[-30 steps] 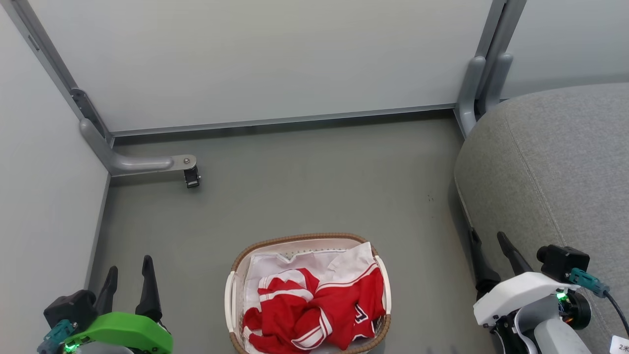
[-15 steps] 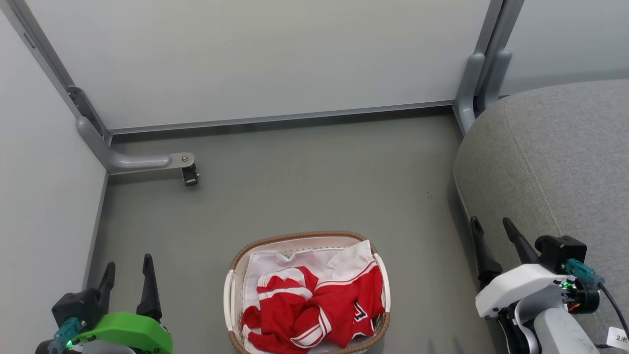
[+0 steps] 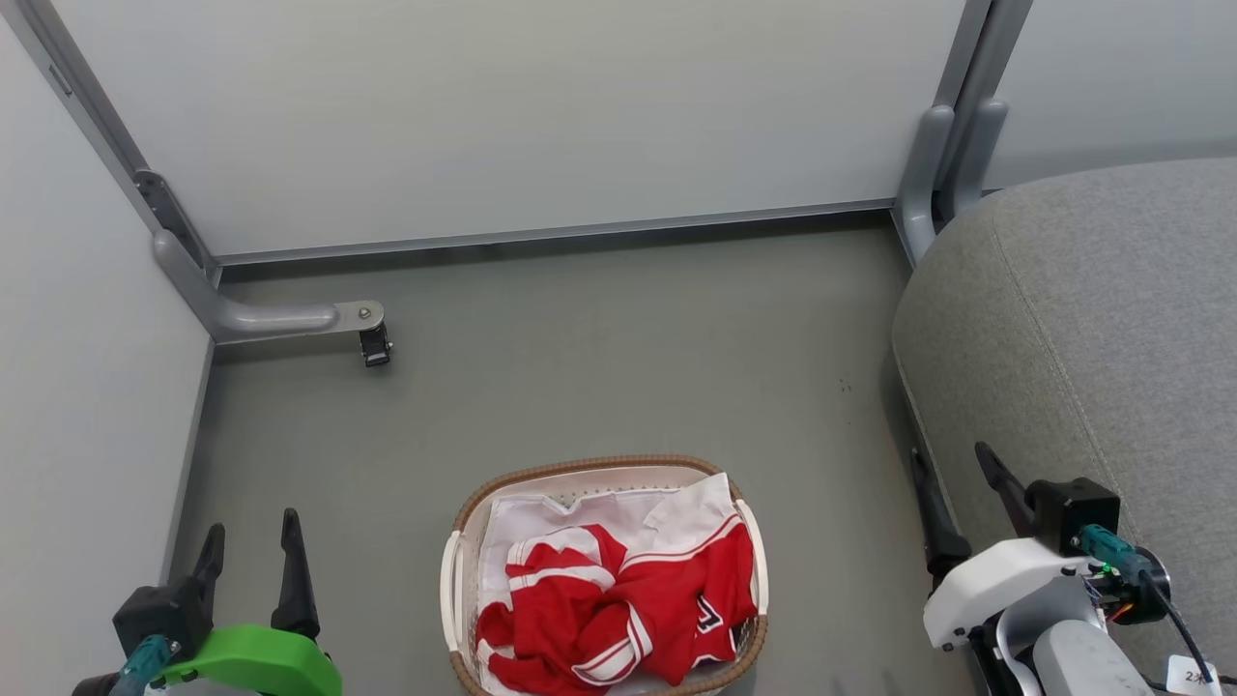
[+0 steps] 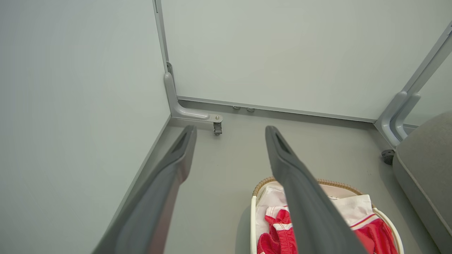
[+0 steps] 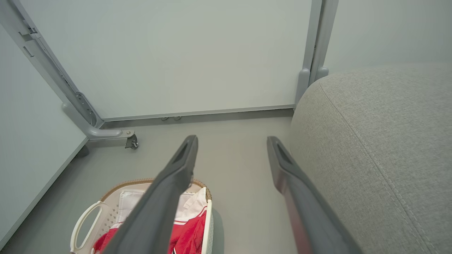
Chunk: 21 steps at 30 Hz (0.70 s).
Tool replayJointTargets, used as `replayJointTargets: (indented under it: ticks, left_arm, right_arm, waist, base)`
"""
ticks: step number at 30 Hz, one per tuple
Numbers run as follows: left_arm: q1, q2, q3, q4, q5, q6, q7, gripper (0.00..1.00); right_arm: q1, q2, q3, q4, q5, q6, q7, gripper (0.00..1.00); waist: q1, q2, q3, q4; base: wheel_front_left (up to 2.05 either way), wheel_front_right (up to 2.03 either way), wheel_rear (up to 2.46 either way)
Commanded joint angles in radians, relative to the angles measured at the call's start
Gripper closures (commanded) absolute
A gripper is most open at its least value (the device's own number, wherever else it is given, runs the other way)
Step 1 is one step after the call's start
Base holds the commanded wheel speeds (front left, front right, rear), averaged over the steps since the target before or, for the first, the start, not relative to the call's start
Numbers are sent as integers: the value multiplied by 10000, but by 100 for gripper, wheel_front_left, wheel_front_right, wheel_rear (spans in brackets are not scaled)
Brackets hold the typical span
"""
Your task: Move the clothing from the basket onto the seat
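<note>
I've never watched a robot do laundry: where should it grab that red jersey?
Likely pinch the jersey by its raised crumpled folds near the middle, coming straight down from above: it lies heaped inside the basket, whose walls block sideways reach.

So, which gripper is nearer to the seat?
Right. The right gripper is just beside the seat; the left gripper is on the other side of the basket, by the wall.
</note>
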Motion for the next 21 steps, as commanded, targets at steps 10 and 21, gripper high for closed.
replayJointTargets:
  ticks: [10,21]
  left_arm:
    - [290,-226,234,199,767,-141,-256,0]
    - [308,-266,137,373,1462,-181,-456,0]
  right_arm:
    - [123,1,155,334,-841,2,-257,0]
    - [121,-100,122,337,-1479,-1,-464,0]
  waist:
    - [0,0,-68,1]
    - [0,0,34,-53]
  base:
    - [0,0,0]
    - [0,0,0]
